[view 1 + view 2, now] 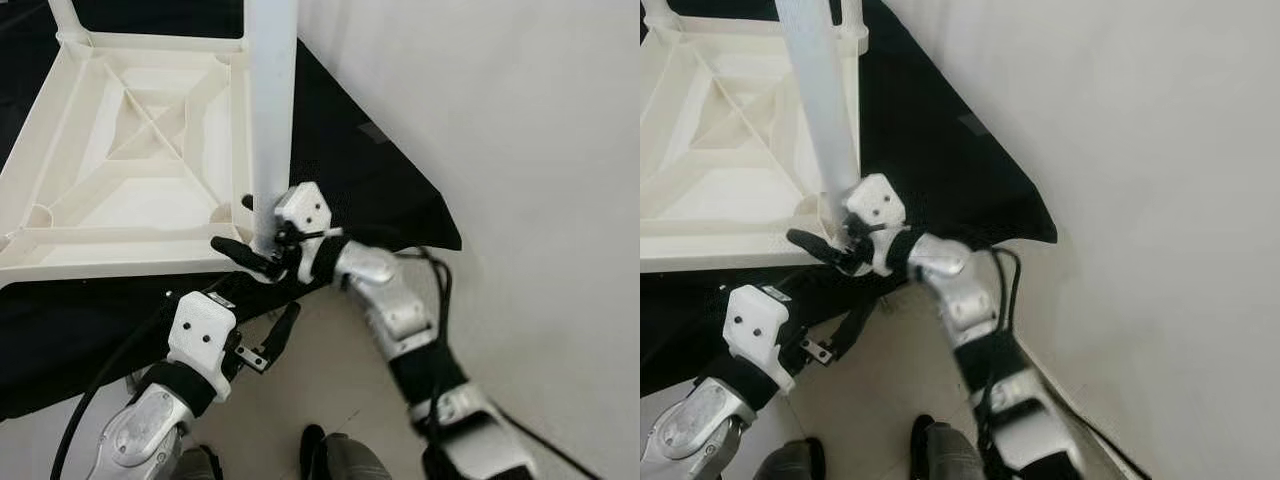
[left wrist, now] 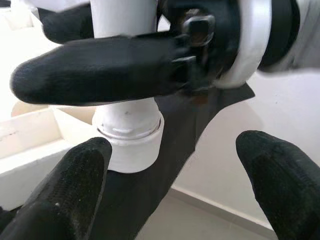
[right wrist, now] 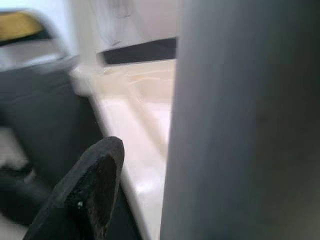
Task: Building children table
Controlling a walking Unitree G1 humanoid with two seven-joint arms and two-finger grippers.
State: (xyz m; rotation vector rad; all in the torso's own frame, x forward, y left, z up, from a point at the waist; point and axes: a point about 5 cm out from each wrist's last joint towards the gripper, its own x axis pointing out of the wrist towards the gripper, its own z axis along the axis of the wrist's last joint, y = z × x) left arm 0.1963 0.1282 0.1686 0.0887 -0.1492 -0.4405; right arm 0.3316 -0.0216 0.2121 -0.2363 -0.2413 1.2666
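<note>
In the left eye view a black cloth (image 1: pixel 380 170) covers a table across the upper half of the frame, a pale wall (image 1: pixel 520 150) fills the right side, and a person's feet (image 1: pixel 335 455) show at the bottom centre. The upturned white table top (image 1: pixel 120 150) lies on the cloth at upper left, its ribbed underside facing up, and a white leg (image 1: pixel 272 100) stands upright at its near right corner. The right gripper (image 1: pixel 252 232) sits at the centre of the frame, fingers open around the base of the leg. The left gripper (image 1: pixel 272 338) hangs lower, centre-left, fingers apart and holding nothing.

The left wrist view shows a socket (image 2: pixel 131 145) at the frame's middle where the leg enters the table top — one right-gripper finger crosses in front of it.

In the right wrist view the leg fills the right half, blurred.
</note>
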